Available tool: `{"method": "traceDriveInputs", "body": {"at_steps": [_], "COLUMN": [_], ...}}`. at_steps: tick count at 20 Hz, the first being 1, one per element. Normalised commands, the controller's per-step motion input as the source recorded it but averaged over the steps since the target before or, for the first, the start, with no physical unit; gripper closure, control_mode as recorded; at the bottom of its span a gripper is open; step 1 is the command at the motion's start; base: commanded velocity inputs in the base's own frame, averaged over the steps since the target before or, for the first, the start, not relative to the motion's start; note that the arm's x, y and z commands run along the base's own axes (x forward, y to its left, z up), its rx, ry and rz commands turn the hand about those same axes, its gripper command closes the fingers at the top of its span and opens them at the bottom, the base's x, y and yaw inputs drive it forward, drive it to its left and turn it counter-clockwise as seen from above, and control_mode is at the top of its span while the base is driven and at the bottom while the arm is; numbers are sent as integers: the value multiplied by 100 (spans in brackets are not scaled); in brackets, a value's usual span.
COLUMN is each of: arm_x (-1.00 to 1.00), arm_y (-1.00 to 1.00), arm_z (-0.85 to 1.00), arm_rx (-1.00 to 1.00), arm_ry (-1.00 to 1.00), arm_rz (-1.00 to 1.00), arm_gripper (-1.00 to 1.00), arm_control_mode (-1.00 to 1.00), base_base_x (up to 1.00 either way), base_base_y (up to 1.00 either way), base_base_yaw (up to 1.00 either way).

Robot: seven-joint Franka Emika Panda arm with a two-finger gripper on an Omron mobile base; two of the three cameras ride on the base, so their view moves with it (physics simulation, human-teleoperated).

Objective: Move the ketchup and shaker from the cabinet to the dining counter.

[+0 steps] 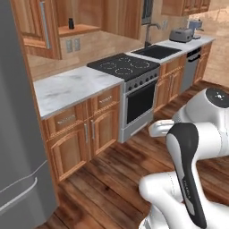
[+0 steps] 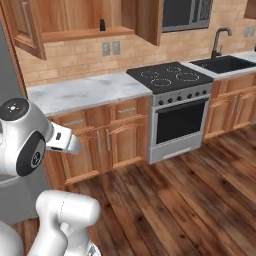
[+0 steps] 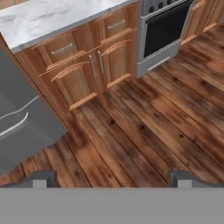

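Left base view: 1 shaker (image 1: pixel 71 23), small & black, upright on the shelf of the open cabinet (image 1: pixel 78 30); also seen in right base view (image 2: pixel 102 25) on the same shelf, alone there. No. of doors on the cabinet hard to count, pic too blurry; 1 open door (image 1: pixel 36 24) w/ a long bar handle is clear at left. Below: 1 marble counter (image 1: pixel 71 87), 1 black stove top (image 1: pixel 124 65) w/ 1 oven under it, 1 sink (image 1: pixel 156 51) w/ 1 dark faucet, 1 toaster (image 1: pixel 181 34) further along. 1 grey fridge (image 1: pixel 20 147) at far left.

Hand view: gripper (image 3: pixel 112 179) aimed down at the wood floor (image 3: pixel 144 131), 2 fingertips (image 3: pixel 41 178) spread wide apart, nothing between them, touching nothing. It hangs well away from the shaker, low in front of the drawer cabinets (image 3: pixel 83 61).
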Motion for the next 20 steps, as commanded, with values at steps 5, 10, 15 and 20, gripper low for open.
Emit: {"method": "traceDriveInputs", "body": {"at_steps": [5, 10, 15, 20], "arm_x": [0, 0, 0, 0], "arm_y": [0, 0, 0, 0], "arm_z": [0, 0, 0, 0], "arm_rx": [0, 0, 0, 0], "arm_ry": [0, 0, 0, 0], "arm_rz": [0, 0, 0, 0], "arm_gripper": [-100, -100, -100, -100], "arm_control_mode": [100, 100, 100, 100], "base_base_x": [93, 81, 62, 38], "base_base_y": [0, -11, -17, -20], "base_base_yaw": [0, 17, 47, 60]}}
